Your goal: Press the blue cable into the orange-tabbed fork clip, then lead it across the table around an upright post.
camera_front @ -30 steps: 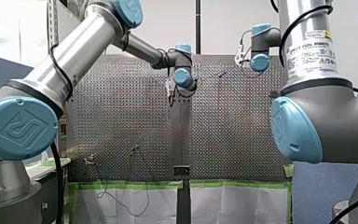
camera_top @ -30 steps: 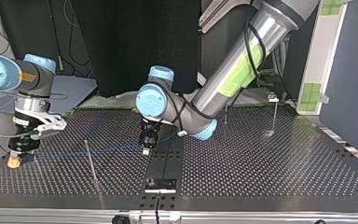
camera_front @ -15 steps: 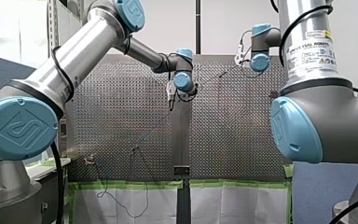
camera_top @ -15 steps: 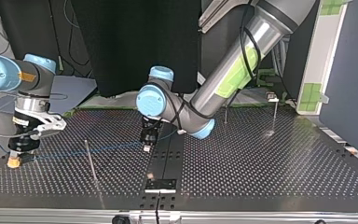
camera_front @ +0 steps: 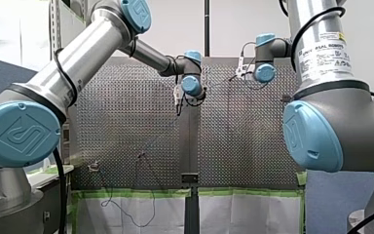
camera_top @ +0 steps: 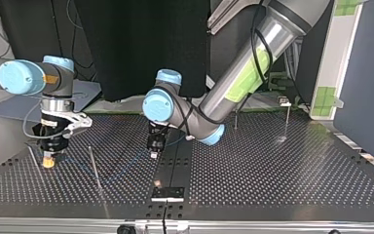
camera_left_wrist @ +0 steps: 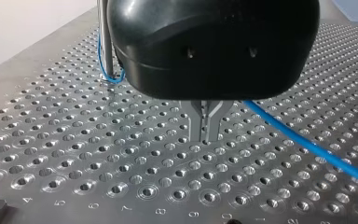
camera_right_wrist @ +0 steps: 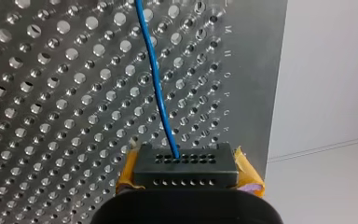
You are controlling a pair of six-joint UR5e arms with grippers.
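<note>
White wall (camera_front: 233,29) one side, black backdrop (camera_top: 141,44) opposite.

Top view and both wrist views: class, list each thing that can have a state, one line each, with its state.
right end effector: shut on the blue cable.
left end effector: shut; whether it grips the cable is hidden.
blue cable: slack between the two end effectors.
post: upright, cable curled at its foot.
</note>
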